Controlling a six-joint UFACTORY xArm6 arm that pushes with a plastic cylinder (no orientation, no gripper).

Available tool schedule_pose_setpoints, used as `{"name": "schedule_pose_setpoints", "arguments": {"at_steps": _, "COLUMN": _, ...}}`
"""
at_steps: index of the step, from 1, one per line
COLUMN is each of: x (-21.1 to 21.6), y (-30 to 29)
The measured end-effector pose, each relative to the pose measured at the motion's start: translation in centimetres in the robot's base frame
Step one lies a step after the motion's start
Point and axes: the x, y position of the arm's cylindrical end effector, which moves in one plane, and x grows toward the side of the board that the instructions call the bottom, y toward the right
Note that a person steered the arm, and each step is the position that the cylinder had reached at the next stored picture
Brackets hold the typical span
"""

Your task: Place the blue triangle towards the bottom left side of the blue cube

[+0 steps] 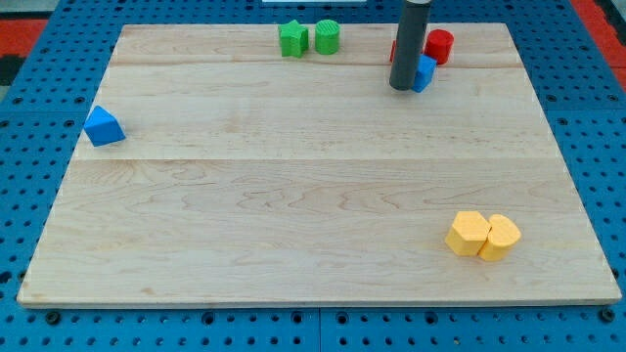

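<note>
The blue triangle [103,127] lies near the board's left edge, far from everything else. The blue cube [424,73] sits near the view's top, right of centre, partly hidden behind my dark rod. My tip [402,89] rests on the board right against the cube's left side; whether it touches the cube cannot be told. The triangle is far to the left of my tip and slightly lower in the view.
A red cylinder [439,46] stands just above and to the right of the blue cube; another red block [394,49] peeks out behind the rod. A green star [292,39] and a green cylinder [327,36] sit at top centre. Two yellow blocks [469,233] [500,237] touch at bottom right.
</note>
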Motion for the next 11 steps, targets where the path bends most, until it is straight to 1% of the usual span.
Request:
{"name": "schedule_pose_setpoints", "arguments": {"at_steps": 1, "x": -1.9, "y": 1.3}}
{"name": "schedule_pose_setpoints", "arguments": {"at_steps": 3, "x": -1.2, "y": 1.9}}
{"name": "schedule_pose_setpoints", "arguments": {"at_steps": 6, "x": -1.1, "y": 0.3}}
{"name": "schedule_pose_setpoints", "arguments": {"at_steps": 7, "x": 5.3, "y": -0.8}}
{"name": "schedule_pose_setpoints", "arguments": {"at_steps": 8, "x": 11.0, "y": -7.8}}
{"name": "schedule_pose_setpoints", "arguments": {"at_steps": 9, "x": 13.1, "y": -18.6}}
{"name": "schedule_pose_setpoints", "arguments": {"at_steps": 10, "x": 12.9, "y": -28.2}}
{"name": "schedule_pose_setpoints", "arguments": {"at_steps": 11, "x": 14.1, "y": -35.0}}
